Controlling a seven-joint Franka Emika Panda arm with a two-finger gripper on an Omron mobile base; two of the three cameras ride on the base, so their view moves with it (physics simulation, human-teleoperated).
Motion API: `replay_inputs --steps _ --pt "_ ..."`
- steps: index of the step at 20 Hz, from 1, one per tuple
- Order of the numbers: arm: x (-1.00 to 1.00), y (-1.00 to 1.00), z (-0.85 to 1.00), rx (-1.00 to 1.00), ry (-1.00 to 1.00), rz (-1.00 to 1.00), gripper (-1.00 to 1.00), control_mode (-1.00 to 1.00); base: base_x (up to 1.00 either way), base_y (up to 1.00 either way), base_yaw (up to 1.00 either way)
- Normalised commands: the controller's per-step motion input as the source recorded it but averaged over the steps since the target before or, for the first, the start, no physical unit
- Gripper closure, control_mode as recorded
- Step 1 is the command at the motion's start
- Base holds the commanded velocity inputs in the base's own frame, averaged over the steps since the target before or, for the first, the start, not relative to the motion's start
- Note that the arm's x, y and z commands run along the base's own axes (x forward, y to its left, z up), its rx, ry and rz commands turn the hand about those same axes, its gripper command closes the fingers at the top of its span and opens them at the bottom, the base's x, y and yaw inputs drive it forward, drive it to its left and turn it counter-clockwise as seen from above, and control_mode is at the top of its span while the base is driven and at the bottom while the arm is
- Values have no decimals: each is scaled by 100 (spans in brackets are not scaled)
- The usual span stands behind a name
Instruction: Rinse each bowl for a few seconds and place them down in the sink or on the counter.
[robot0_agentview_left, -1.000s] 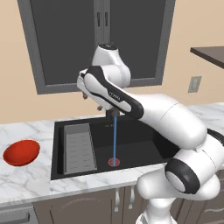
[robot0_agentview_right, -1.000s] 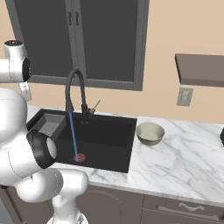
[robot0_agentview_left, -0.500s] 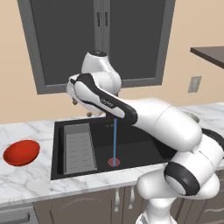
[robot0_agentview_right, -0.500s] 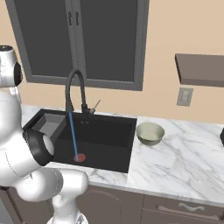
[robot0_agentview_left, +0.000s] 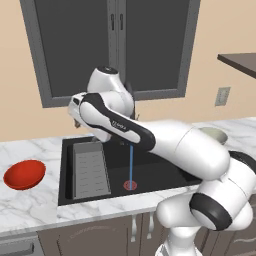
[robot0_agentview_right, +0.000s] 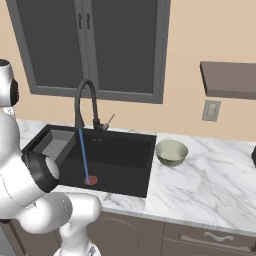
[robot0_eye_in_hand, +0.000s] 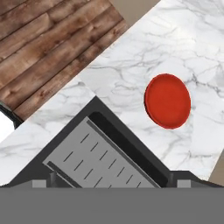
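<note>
1. A thin blue stream of water (robot0_agentview_left: 131, 162) falls from the black arched tap (robot0_agentview_right: 82, 100) onto the red drain (robot0_agentview_left: 130, 185) in the floor of the black sink (robot0_agentview_right: 125, 152), which is set into the white marble table (robot0_agentview_right: 210, 175).

2. The grey ribbed tray (robot0_agentview_left: 90, 170) sits in the left part of the basin, well apart from the drain.

3. The red bowl (robot0_agentview_left: 24, 174) rests upright on the table left of the sink, near its left rim but not touching it; the hand view shows the same red bowl (robot0_eye_in_hand: 167, 101) on the marble beyond the corner of the basin.

4. The grey-beige bowl (robot0_agentview_right: 172, 152) stands upright on the table just right of the sink, its pale inside facing up.

5. The white arm reaches from the near right over the far left part of the basin, above the tray, its wrist turned toward the red bowl's side.

6. The pincer's fingertips cannot be made out in the pictures; it stands fully open, and nothing is seen in its grip, both bowls lying on the table.

7. A grey window (robot0_agentview_right: 87, 45) and a wall socket (robot0_agentview_right: 211, 110) mark the far wall, with a dark shelf (robot0_agentview_right: 230, 80) at upper right.
</note>
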Motion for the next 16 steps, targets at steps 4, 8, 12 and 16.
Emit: replay_inputs --steps 4,8,12,16 --pt "-11 12 -13 0 0 7 -100 -100 0 0 0" --pt "-2 8 -19 0 0 7 -100 -100 0 0 0" --pt "-5 3 -24 0 0 7 -100 -100 0 0 0" --pt "-2 6 -30 0 0 6 -100 -100 0 0 0"
